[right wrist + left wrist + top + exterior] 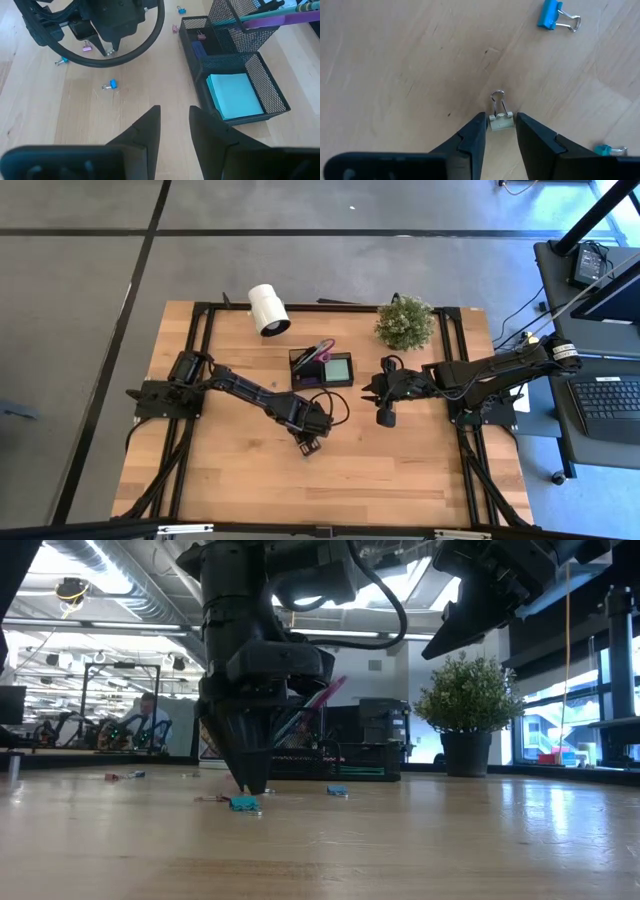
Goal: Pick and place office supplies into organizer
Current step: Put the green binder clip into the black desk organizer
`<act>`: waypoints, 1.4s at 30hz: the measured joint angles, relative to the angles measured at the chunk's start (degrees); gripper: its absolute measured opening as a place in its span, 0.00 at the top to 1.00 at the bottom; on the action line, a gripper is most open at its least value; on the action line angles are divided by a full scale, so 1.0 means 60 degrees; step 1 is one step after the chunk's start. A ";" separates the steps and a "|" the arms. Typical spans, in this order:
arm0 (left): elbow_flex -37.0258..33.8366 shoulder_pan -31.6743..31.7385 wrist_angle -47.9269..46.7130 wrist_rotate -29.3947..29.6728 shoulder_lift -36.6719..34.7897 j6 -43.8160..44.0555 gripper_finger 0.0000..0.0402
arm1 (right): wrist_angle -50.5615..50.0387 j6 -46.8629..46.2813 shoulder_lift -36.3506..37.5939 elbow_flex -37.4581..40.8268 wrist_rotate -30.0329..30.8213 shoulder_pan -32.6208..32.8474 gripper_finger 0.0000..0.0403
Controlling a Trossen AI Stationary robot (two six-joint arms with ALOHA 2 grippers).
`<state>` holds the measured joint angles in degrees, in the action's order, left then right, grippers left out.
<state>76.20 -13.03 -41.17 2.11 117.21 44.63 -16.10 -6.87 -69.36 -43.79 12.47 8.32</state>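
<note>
Left end effector (500,131) down on the worktop (395,60) near the organizer (322,368), fingers parted around a pale clip (500,120), not clenched. Thin clip could squirt out if they close off-centre. Right end effector (174,125) released, idle beside the organizer.

The left arm stretches from the frame's left toward lower centre, its pincer (309,447) pointing down with fingers slightly parted; the right arm reaches in from the right, its pincer (385,418) raised, fingers apart.
</note>
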 joint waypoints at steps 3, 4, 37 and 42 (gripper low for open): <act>-0.0003 -0.0013 -0.0007 0.0125 0.0000 0.0005 0.75 | 0.0000 0.0004 0.0000 0.0000 0.0000 0.0000 0.74; -0.0004 -0.0016 -0.0007 0.0149 0.0000 0.0005 0.75 | 0.0000 0.0004 0.0000 0.0000 0.0001 0.0000 0.74; -0.0015 -0.0020 0.0153 0.0630 0.0000 -0.3675 0.83 | 0.0000 -0.0015 0.0000 0.0000 0.0001 0.0000 0.74; -0.0015 -0.0020 0.0183 0.0664 0.0000 -0.4592 0.83 | 0.0000 -0.0018 0.0000 0.0000 0.0002 0.0000 0.74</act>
<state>76.12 -13.15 -40.07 6.09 117.21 17.08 -16.10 -6.98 -69.36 -43.79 12.48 8.32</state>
